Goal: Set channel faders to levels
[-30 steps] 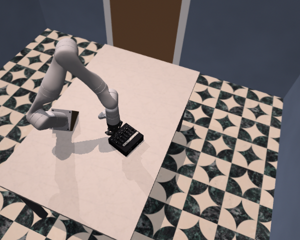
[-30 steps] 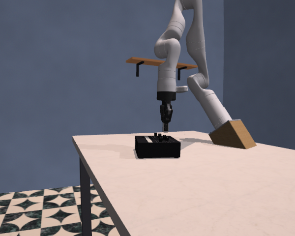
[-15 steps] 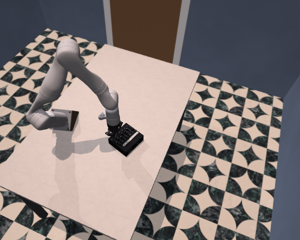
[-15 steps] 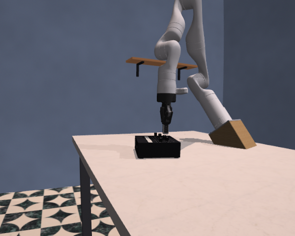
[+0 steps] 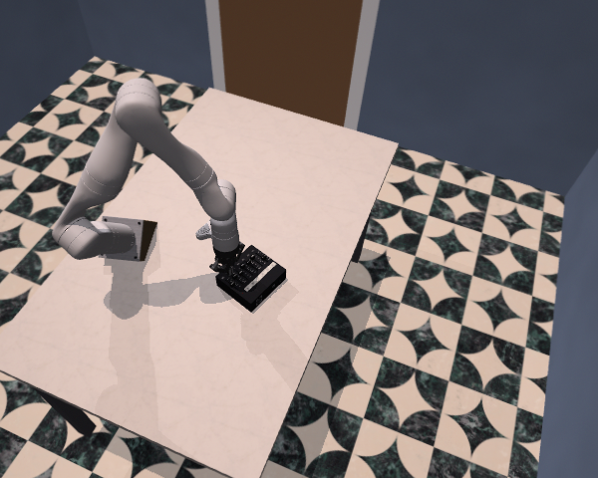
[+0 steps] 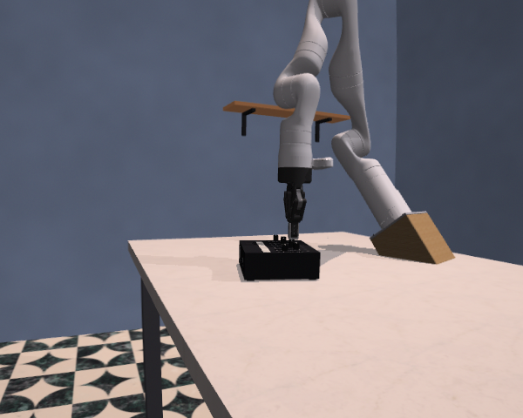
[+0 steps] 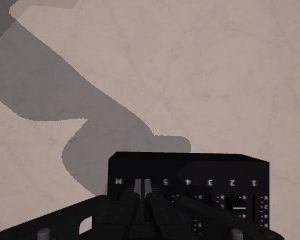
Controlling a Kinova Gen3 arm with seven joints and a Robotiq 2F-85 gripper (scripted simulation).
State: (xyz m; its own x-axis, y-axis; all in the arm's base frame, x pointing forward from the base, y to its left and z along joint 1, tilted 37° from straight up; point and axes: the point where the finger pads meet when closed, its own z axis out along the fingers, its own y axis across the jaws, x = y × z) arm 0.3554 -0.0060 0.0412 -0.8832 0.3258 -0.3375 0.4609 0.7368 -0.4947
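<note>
The lighting desk (image 5: 251, 278) is a small black box standing on its feet near the table's right edge. A white tape strip (image 5: 265, 273) runs across its top. It also shows in the exterior view (image 6: 279, 259) and in the wrist view (image 7: 187, 192), where labels M, 5, 4, 3, 2, 1 read upside down. My gripper (image 6: 292, 233) is shut and empty, pointing straight down. Its fingertips (image 5: 221, 265) (image 7: 142, 200) are low over the desk's near-base end, at the fader slots by the M label. I cannot tell whether they touch a cap. One fader cap (image 7: 238, 205) shows at the right.
The arm's wooden wedge base (image 6: 411, 238) sits on the table behind the desk. A wall shelf (image 6: 285, 111) hangs behind the arm. The table's edge (image 5: 340, 288) lies a short way beyond the desk.
</note>
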